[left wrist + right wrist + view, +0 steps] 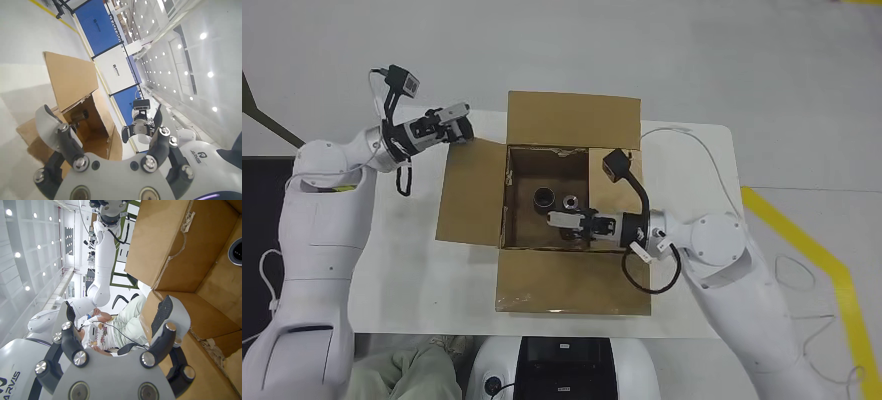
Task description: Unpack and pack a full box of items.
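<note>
An open cardboard box stands mid-table with its flaps spread. On its floor lies a dark cylindrical item with a silver rim, also visible as the dark item in the left wrist view and the dark item in the right wrist view. My right gripper is held level above the box, open and empty; the right gripper has one finger near the box wall. My left gripper is open and empty at the left flap's far corner, outside the box; the left gripper faces the box flap.
The white table has free room left of the box. The left flap and the near flap spread outward above the table. A thin cable runs over the table's right side.
</note>
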You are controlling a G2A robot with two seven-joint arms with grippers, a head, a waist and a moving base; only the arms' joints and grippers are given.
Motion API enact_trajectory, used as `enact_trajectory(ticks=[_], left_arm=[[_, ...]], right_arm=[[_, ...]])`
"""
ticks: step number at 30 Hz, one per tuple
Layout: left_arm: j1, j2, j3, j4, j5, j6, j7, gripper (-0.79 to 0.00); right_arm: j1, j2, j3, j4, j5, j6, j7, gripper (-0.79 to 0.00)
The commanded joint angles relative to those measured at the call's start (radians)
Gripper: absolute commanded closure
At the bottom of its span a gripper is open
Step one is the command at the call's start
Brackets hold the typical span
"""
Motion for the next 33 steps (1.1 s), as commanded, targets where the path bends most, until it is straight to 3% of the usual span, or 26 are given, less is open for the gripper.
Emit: enact_trajectory(ticks=[1,9,20,33], left_arm=[[-0.012,-0.002,0.018,-0.019,0.012,0.003,0.006,-0.785],[-0.082,-0.012,0.115,-0.095,0.084,0.047,0.030,-0.785],[-0.174,-0.043,0.298,-0.072,0.205,0.108,0.104,-0.785],[-0.175,-0.044,0.300,-0.072,0.209,0.107,0.106,-0.785]], right_arm=[[-0.014,0.006,0.019,-0.009,0.004,0.006,0.017,-0.785],[-0.079,0.027,0.085,-0.051,0.029,0.011,0.053,-0.785],[-0.122,0.044,0.126,-0.068,0.073,-0.013,0.082,-0.785],[-0.122,0.044,0.126,-0.068,0.073,-0.013,0.082,-0.785]])
